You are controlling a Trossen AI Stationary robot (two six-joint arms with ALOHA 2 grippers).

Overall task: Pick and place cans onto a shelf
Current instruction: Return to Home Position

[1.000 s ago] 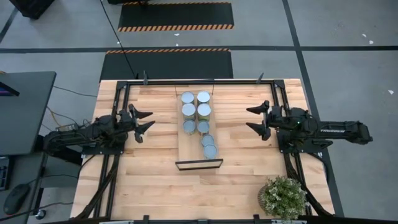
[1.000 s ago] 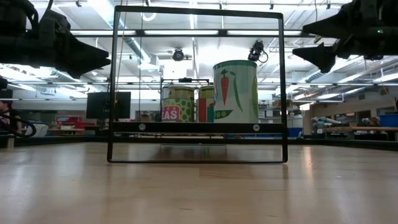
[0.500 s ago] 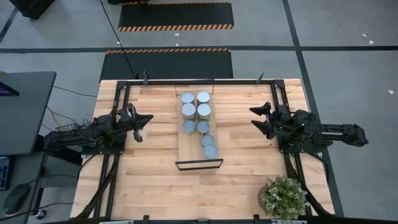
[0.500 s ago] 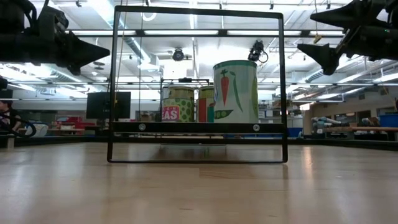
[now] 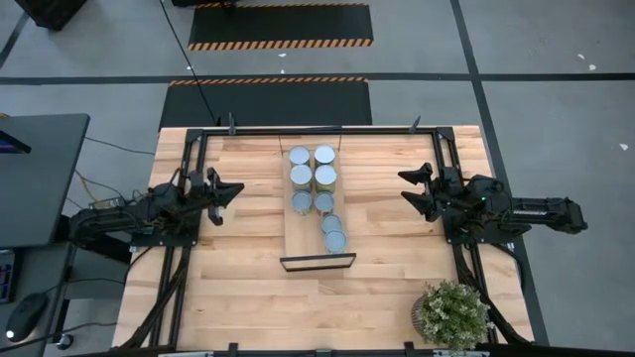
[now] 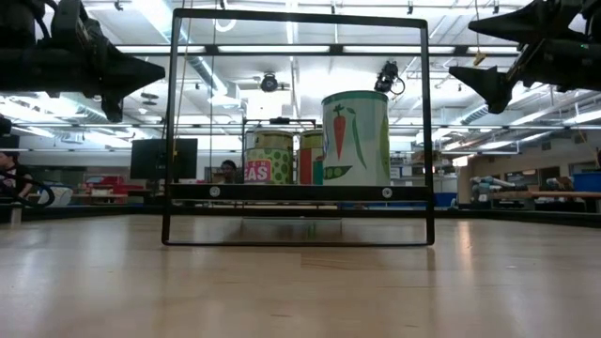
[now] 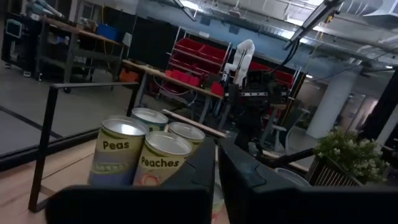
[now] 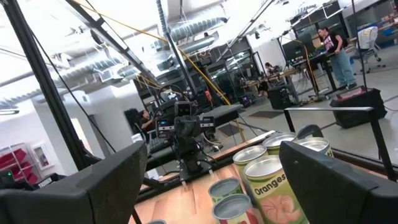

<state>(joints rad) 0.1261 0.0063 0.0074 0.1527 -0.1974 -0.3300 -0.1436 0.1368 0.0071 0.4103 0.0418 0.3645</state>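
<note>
Moved: left claw [image 5: 226,188] has closed its fingers together, empty, well clear of the shelf [image 5: 298,238].
Right claw [image 5: 405,188]: fingers apart, empty, clear on the opposite side.
Cans [image 5: 314,178]: all eight sit on the shelf, mid desk [image 5: 248,288], so the arms are likely retiring.

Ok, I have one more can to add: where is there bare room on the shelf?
On the shelf, the bare patch lies beside the two single-file cans, against the black end frame. Its far end is crowded: six cans in pairs. Left gripper and right gripper hang clear at either side.
</note>
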